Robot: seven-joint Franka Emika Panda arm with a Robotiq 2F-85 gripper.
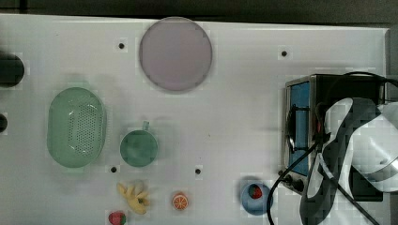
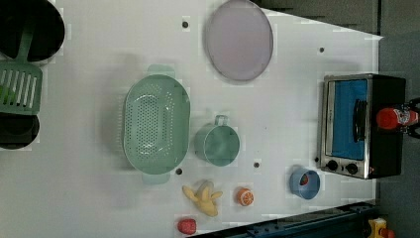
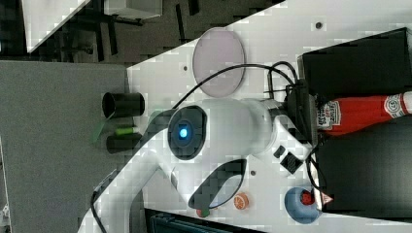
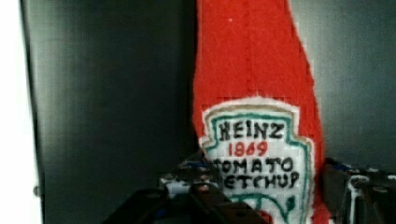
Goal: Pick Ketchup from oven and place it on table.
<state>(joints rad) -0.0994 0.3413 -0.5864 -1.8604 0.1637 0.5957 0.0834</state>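
The Heinz ketchup bottle lies on the black top of the toaster oven, not inside it, and the end effector is at its labelled base. The wrist view shows dark fingers on either side of the label, apparently pinching the bottle, though whether they press firmly is hard to tell. The grasp step appears to be in hand, with the bottle not yet lifted. Next comes a straight lift off the oven, then a carry to bare white surface in front of the glass door, keeping away from the blue bowl holding a strawberry.
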